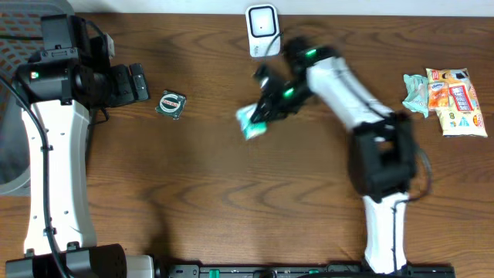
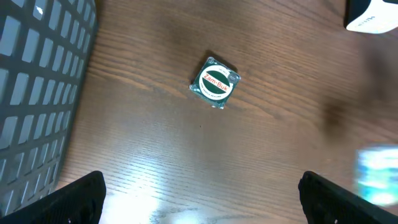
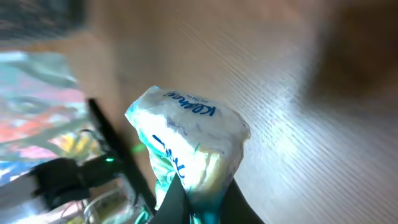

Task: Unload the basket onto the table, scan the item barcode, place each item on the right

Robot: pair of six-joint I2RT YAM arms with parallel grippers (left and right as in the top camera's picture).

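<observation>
Brown wood-grain table point(image 1: 201, 201) seen from overhead, w/ two white-and-black arms working over it. Right gripper point(image 1: 266, 110) is reaching toward table centre and pinching a white-and-teal Kleenex tissue pack point(image 1: 250, 122), jaws pressed together on one end. Pack is sticking out from the fingertips toward the robot's left. It is sitting near a white barcode scanner point(image 1: 262, 31) at the far edge, but apart from it. Can't tell whether pack is touching the table.

In right wrist view the pack point(image 3: 186, 140) is filling mid-frame, blue lettering facing the camera, w/ dark fingers point(image 3: 174, 200) gripping its lower end.

Left gripper point(image 1: 139, 81) is hanging at the left side, jaws spread wide, holding nothing. In left wrist view its fingertips point(image 2: 81, 198) are showing at both bottom corners. A small square green Zam-Buk tin point(image 2: 214, 83) is lying on the wood beyond them, apart from both. Grey mesh basket point(image 2: 37, 81) is sitting at left. Snack packets point(image 1: 455, 100) are lying far right, well apart from both arms.
</observation>
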